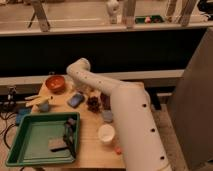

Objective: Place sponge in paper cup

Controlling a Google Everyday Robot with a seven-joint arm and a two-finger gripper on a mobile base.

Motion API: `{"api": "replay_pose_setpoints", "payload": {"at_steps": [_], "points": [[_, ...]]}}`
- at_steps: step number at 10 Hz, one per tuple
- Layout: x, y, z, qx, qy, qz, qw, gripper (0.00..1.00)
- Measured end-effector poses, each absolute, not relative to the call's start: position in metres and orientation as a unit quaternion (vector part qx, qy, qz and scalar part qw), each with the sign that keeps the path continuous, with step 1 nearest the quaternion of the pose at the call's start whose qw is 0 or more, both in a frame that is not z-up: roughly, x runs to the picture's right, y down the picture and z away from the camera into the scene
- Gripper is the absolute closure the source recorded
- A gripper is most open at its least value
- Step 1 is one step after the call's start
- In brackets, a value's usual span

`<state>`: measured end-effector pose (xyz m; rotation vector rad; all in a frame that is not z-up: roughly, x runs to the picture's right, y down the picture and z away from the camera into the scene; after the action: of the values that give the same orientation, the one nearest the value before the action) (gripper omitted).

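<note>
The blue sponge (76, 99) lies flat on the wooden table (90, 150), left of centre. The white paper cup (106, 134) stands upright nearer the front edge, to the right of the green tray, and looks empty. My white arm reaches from the lower right up to the table's back. Its gripper (82, 90) hangs below the arm's far end, just above and behind the sponge, open and holding nothing. The arm covers the table's right part.
An orange bowl (55, 82) sits at the back left. The green tray (30, 145) holds a dark upright item (70, 131) and a flat grey piece (57, 145). A dark brown object (93, 103) and a grey-blue piece (107, 116) lie between sponge and cup.
</note>
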<state>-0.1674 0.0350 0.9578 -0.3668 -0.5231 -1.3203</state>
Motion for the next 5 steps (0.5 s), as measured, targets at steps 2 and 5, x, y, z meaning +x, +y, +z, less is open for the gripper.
{"api": "replay_pose_setpoints", "payload": {"at_steps": [2,5], "points": [[-0.17,0.044,0.962,-0.169,-0.245,-0.606,0.737,0.2],[-0.176,0.053,0.966,-0.167,-0.25,-0.622,0.723,0.2]]}}
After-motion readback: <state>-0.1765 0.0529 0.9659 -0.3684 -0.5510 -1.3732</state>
